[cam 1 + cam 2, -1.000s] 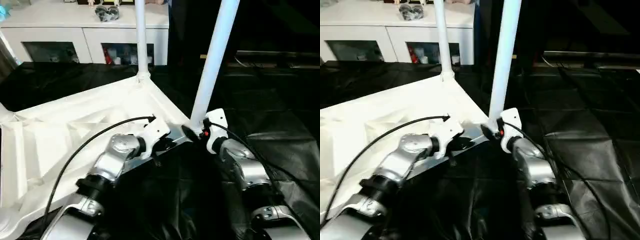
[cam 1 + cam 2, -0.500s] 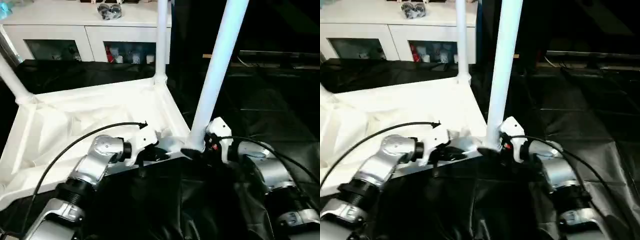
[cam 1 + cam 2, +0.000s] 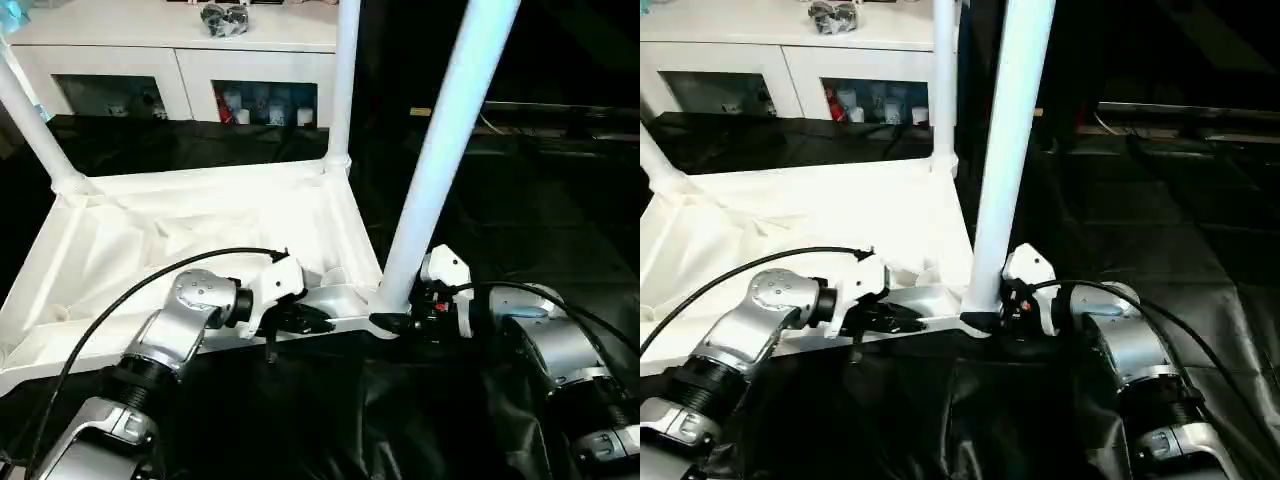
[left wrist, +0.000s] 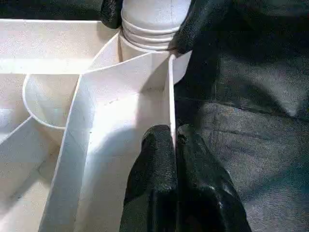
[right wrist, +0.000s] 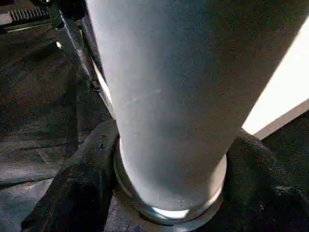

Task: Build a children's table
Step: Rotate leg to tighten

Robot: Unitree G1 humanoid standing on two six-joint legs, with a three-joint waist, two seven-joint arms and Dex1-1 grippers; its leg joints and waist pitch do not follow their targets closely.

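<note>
A: Status, L to R?

B: White ribbed plastic square tabletop [image 3: 200, 240] lies underside-up on black sheet. Left gripper [image 4: 174, 145] pinched shut on its near rim wall. Near-right corner: long white tapered tube leg [image 3: 440, 160] upright in its socket, right gripper [image 5: 169, 193] w/ fingers round the base.

A: Step?

B: Prob. seating that leg. Next: press/twist it home, left bracing rim.

The white plastic tabletop [image 3: 200, 225] lies upside down, ribbed underside up, its near rim pinched in the left gripper [image 3: 318, 322]. Three white tapered legs stand in its corner sockets. The nearest leg [image 3: 440, 160] rises between the right gripper's [image 3: 395, 322] fingers [image 5: 77, 193]; the other two legs [image 3: 345, 80] stand beyond both grippers.
</note>
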